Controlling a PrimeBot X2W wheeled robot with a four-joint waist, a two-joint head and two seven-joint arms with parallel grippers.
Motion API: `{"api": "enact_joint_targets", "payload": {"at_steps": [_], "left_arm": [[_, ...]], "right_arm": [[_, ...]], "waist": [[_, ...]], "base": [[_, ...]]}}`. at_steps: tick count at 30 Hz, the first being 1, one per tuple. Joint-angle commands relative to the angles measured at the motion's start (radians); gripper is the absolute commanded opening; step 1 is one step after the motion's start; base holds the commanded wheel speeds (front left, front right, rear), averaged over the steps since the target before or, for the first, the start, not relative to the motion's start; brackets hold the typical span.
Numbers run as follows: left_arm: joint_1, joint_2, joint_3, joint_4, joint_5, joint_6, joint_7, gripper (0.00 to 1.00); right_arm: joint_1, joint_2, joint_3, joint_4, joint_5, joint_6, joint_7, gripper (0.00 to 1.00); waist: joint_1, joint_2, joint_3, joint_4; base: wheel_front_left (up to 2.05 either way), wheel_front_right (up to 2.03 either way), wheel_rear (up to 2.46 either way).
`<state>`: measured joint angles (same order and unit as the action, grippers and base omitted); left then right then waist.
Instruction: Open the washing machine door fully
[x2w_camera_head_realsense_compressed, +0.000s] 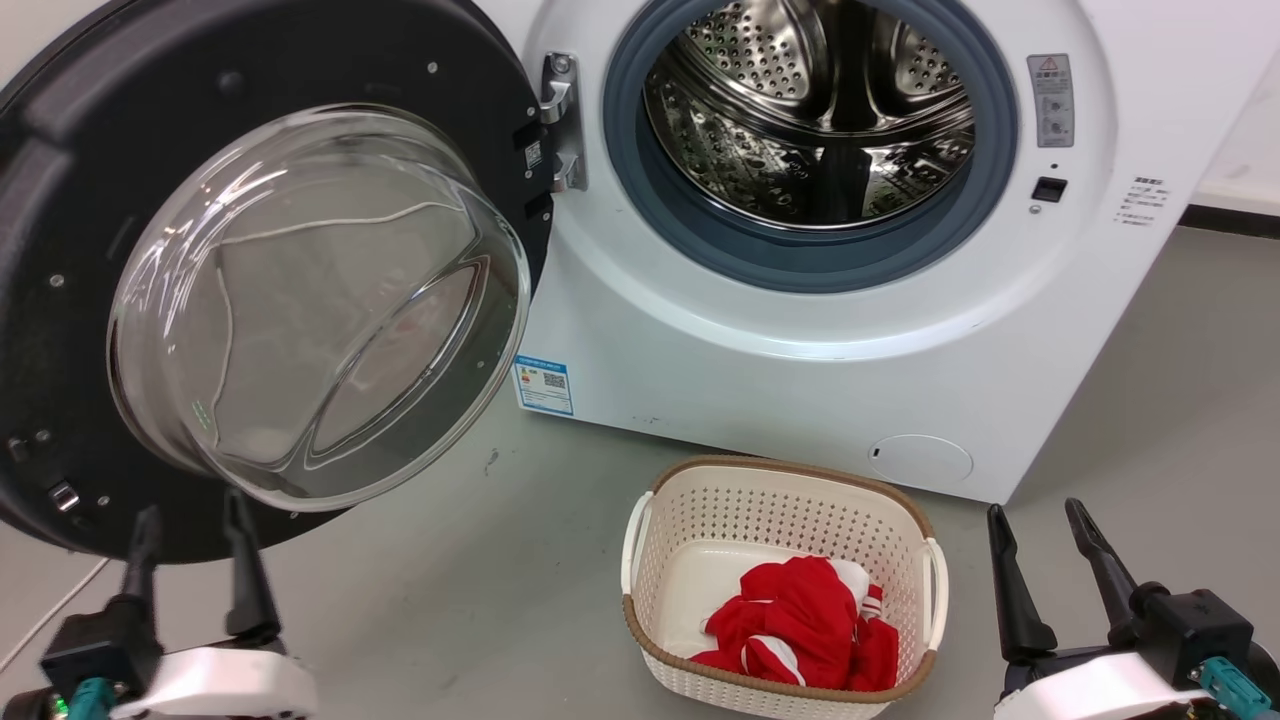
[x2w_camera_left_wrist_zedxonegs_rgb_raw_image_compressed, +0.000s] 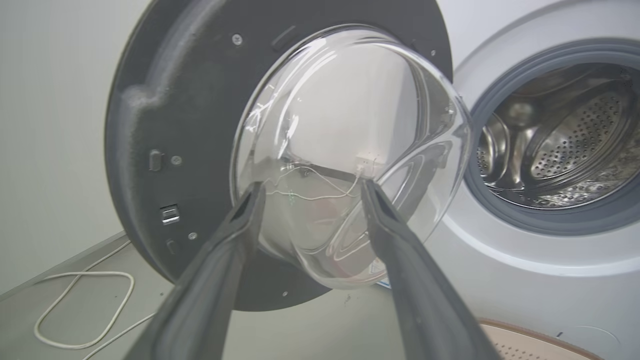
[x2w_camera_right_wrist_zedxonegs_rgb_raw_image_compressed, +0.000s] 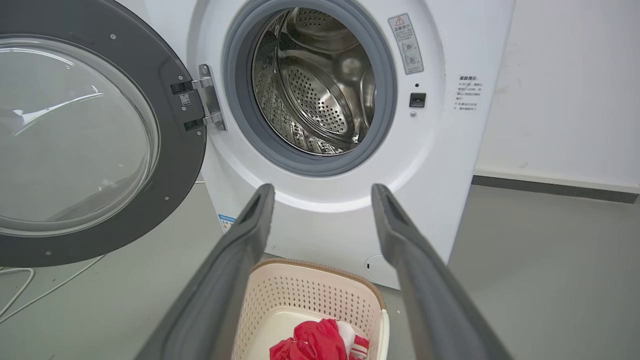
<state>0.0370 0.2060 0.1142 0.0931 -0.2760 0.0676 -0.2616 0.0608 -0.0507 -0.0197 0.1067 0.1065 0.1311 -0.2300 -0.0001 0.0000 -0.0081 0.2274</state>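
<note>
— While the door (x2w_camera_head_realsense_compressed: 300, 300) is hanging out on its hinge (x2w_camera_head_realsense_compressed: 560, 120) to the left of the machine (x2w_camera_head_realsense_compressed: 800, 350), is anything gripping it?

— No. The left gripper (x2w_camera_head_realsense_compressed: 192, 510) is sitting low beneath it, fingers spread apart and holding nothing. In its wrist view the tips are pointing up at the underside of the door's glass bowl. Whether they are touching it, I can't tell.

— Why is it aiming there?

— I'm judging that it is facing the door's inner side so that a push away from the drum (x2w_camera_head_realsense_compressed: 810, 110) would be swinging the door further round.

— And the other arm?

— The right gripper (x2w_camera_head_realsense_compressed: 1034, 508) is resting at the lower right, equally wide open and empty, well apart from the door. It is just beside the basket (x2w_camera_head_realsense_compressed: 790, 468), which is standing on the floor before the machine with red cloth (x2w_camera_head_realsense_compressed: 800, 620) in it. I'm guessing it is standing off so the door's path is free.

— How far along are we?

— The drum mouth is showing whole, so the door is looking nearly fully open. Whether the hinge is allowing more, I can't tell.
</note>
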Motion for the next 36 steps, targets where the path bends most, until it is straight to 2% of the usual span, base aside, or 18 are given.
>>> {"api": "enact_joint_targets", "payload": {"at_steps": [1,8,16,25,36], "left_arm": [[0.013,-0.012,-0.017,-0.018,0.009,-0.008,-0.005,1.00],[-0.008,-0.053,-0.091,-0.051,0.022,-0.047,-0.005,1.00],[-0.092,-0.075,-0.192,0.012,0.072,-0.083,-0.005,1.00],[-0.082,-0.083,-0.207,0.044,0.112,-0.062,-0.005,1.00],[-0.037,-0.097,-0.193,0.030,0.114,-0.042,-0.005,1.00]], "right_arm": [[0.002,0.001,0.000,-0.002,0.004,-0.001,-0.007,1.00],[-0.005,0.001,-0.003,-0.010,-0.005,-0.001,-0.003,1.00],[-0.010,0.001,-0.025,-0.046,-0.033,-0.001,0.017,1.00],[0.008,0.001,-0.025,-0.058,-0.039,-0.001,0.025,1.00],[-0.002,0.001,-0.010,-0.038,-0.026,-0.001,0.019,1.00]], "waist": [[0.0001,0.0000,-0.005,-0.011],[0.0001,0.0000,-0.010,-0.054],[0.0001,0.0000,-0.009,-0.132],[0.0001,0.0000,-0.018,-0.227],[0.0001,0.0000,-0.016,-0.231]], "base": [[0.00,0.00,0.00],[0.00,0.00,0.00],[0.00,0.00,0.00],[0.00,0.00,0.00],[0.00,0.00,0.00]]}}
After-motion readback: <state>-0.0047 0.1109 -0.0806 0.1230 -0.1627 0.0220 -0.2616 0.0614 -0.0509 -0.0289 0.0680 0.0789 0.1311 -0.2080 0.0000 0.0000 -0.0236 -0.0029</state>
